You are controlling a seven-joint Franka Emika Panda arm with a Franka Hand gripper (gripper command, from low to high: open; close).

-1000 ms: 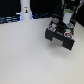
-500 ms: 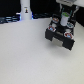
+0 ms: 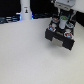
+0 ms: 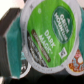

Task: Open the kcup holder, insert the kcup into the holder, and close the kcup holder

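The kcup (image 4: 50,32) fills the wrist view: a round bright-green lid with white print, tilted and very close to the camera. In the exterior view it is a small green spot (image 3: 63,21) at the tip of my gripper (image 3: 63,19), which looks shut on it. Right beneath stands the kcup holder (image 3: 60,35), a black boxy unit at the exterior view's right, with round pale pod tops (image 3: 55,23) showing on its upper side. My fingers are the teal pads at the left and right edges of the wrist view.
In the wrist view another pod (image 4: 77,62) with a reddish top lies below the kcup. A white upright object (image 3: 25,9) stands at the back on the exterior view's left, on a pale table (image 3: 30,55).
The arm has moved lower, bringing the kcup closer to the kcup holder.
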